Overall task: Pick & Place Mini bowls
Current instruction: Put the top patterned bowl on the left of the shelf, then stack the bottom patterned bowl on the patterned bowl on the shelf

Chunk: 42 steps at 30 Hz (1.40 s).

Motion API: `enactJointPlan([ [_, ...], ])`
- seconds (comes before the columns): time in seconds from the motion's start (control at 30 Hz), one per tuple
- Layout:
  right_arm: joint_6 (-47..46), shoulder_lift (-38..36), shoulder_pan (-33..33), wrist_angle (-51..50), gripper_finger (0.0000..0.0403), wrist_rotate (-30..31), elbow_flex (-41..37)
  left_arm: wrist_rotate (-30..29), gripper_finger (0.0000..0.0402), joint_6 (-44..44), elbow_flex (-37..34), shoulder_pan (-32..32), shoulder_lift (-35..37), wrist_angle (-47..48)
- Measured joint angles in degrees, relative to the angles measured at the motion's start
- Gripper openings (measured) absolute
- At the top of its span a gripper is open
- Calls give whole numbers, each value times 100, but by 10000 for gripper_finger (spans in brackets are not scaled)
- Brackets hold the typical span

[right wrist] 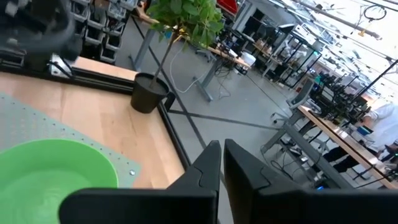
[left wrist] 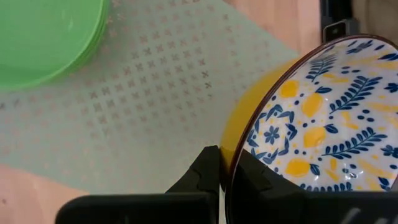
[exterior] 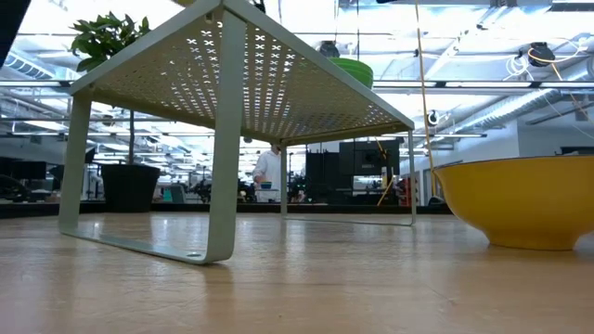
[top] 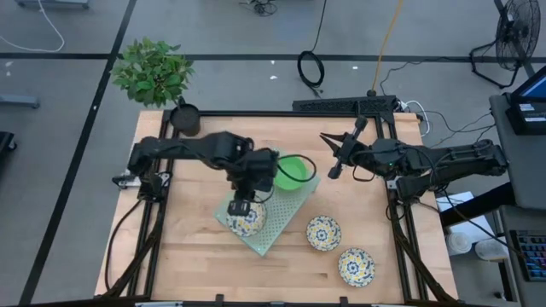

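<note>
The left gripper (left wrist: 229,180) is seen pinched on the rim of a small round bowl with a blue, yellow and white floral inside and a yellow outside (left wrist: 323,118), one finger on the outer wall and the other inside the rim. In the high view this left gripper (top: 242,205) is placed over the pale green perforated metal shelf (top: 290,209), with the held patterned bowl (top: 247,220) at the shelf's near end. Just beyond the gripper, at the shelf's far end, a stack of plain bright green round bowls (top: 293,171) is set; how many are stacked cannot be told. Off the shelf, on the bare light wooden table (top: 188,256), a second floral bowl (top: 324,232) is found near the shelf's corner, and a third floral bowl (top: 356,266) lies farther out towards the table's front edge.

The right gripper (top: 335,165) is held above the table beside the green stack, its fingers pressed together with nothing between them. A black plant pot (top: 185,118) with a leafy green plant is stood at the far left corner.
</note>
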State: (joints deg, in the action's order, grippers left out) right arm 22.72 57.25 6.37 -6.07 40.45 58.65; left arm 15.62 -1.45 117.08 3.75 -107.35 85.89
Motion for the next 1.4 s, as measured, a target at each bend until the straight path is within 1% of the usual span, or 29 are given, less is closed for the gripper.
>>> enactJointPlan([
  [0.13, -98, 0, 0, -23, 8, 0, 0, 76, 12, -169, 0, -3, -207, 65],
  [0.23, -107, 0, 0, -72, 8, 1, 0, -42, 12, -142, -46, -7, -237, 63],
  [0.43, -107, 0, 0, -107, 7, 0, 0, -76, 12, 0, -488, -14, -231, -29],
  [0.6, -107, 0, 0, -107, 7, 0, 0, -95, 12, 14, -971, -88, -231, -321],
  [0.7, -107, 0, 0, -107, 6, -1, 0, -58, 12, 112, -1127, -176, -205, -338],
  [0.83, -107, 0, -2, -107, 7, -2, 0, -36, 14, 223, -1167, -299, -205, -331],
  [0.9, -107, 0, -1, -107, 8, -2, 0, -98, 32, 222, -1176, -344, -208, -318],
  [0.97, -107, 0, -2, -107, 8, -2, 0, -236, 63, 222, -1189, -376, -210, -307],
  [1.17, -107, 0, -2, -107, 9, -2, 0, -358, 150, 240, -1187, -382, -104, -371],
  [1.3, -107, 0, -2, -107, 9, -2, 0, -286, 195, 411, -1187, -385, 76, -435],
  [1.4, -107, 0, -2, -107, 9, -2, 0, -121, 219, 529, -1187, -387, 296, -476],
])
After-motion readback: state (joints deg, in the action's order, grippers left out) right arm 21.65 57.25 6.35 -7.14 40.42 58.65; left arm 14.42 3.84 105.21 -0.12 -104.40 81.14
